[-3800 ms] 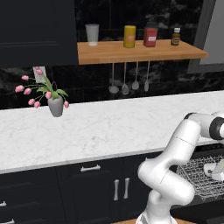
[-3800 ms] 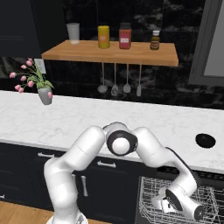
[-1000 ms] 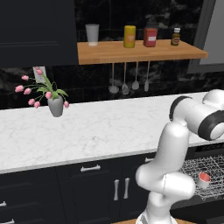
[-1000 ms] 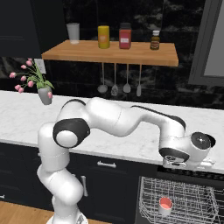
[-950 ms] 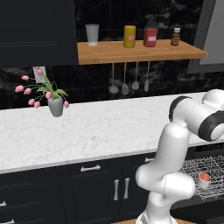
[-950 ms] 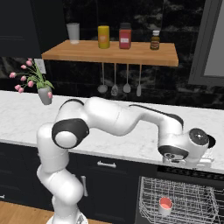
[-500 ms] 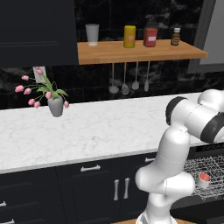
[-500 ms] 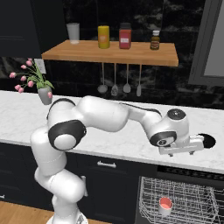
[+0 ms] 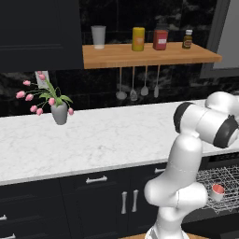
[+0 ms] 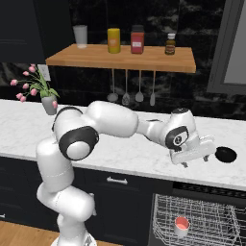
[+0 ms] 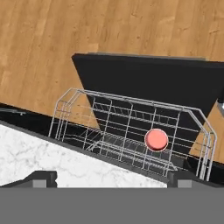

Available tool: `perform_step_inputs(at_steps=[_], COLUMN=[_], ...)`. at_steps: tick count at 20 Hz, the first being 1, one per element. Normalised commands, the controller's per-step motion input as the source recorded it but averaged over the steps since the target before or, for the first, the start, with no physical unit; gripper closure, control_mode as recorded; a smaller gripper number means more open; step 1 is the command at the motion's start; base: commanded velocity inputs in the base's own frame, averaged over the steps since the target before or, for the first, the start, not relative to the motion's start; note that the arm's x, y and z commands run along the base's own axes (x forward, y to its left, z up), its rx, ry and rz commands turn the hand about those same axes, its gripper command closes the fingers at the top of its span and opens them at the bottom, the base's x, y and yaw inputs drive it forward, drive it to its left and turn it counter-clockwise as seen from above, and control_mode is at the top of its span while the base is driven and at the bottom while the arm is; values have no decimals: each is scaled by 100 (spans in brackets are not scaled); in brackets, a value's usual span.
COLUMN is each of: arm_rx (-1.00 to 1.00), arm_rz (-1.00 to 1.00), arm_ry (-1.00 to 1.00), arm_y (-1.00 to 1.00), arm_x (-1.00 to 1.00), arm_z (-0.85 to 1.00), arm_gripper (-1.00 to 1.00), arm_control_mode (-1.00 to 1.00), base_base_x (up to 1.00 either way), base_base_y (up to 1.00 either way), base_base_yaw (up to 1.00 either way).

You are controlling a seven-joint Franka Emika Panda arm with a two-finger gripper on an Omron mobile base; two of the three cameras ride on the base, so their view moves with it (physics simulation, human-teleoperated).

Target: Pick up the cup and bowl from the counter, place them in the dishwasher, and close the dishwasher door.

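My gripper (image 10: 196, 161) hangs above the front part of the counter (image 10: 125, 153), near its right end, and it points down. My two fingers stand apart and there is nothing between them. In the hand view the two dark fingertips (image 11: 40, 178) sit far from each other at the bottom, with white marble and the open dishwasher between them.

The cup (image 10: 181, 226) is red and stands upright inside the wire rack (image 10: 202, 218) of the dishwasher (image 10: 192, 192), below the counter edge. From the hand camera I look down into the cup (image 11: 156, 139) and see it as a red circle in the right half of the rack (image 11: 131, 127). In the left base view the same cup (image 9: 217, 191) shows in the rack at the right edge, beside my arm.

The dishwasher door (image 11: 148, 87) is folded down flat, a black panel over the wooden floor (image 11: 65, 35), with the rack pulled out over it.

The bowl (image 10: 225, 154) is dark and low. It rests on the counter just to the right of my gripper, close to it but not touching.

Farther left on the counter stands a grey vase with pink flowers (image 9: 52, 101). On the wooden shelf (image 9: 144, 53) above there are a white cup (image 9: 98, 37), a yellow jar (image 9: 138, 38), a red jar (image 9: 160, 39) and a small brown bottle (image 9: 187, 39). Some kitchen utensils (image 9: 133, 84) hang under the shelf.
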Motion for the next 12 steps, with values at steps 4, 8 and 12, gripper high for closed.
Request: perform_step_inputs(at_steps=[4,8,12], arm_rx=[1,0,0], arm_rz=[0,0,-1], arm_ry=[29,21,1], arm_y=[0,0,0], arm_x=[59,40,12], arm_z=[39,7,-4], arm_gripper=[-100,-100,-100], arm_control_mode=[-100,-100,-100], base_base_x=[0,0,0], base_base_y=[0,0,0], base_base_yaw=[0,0,0])
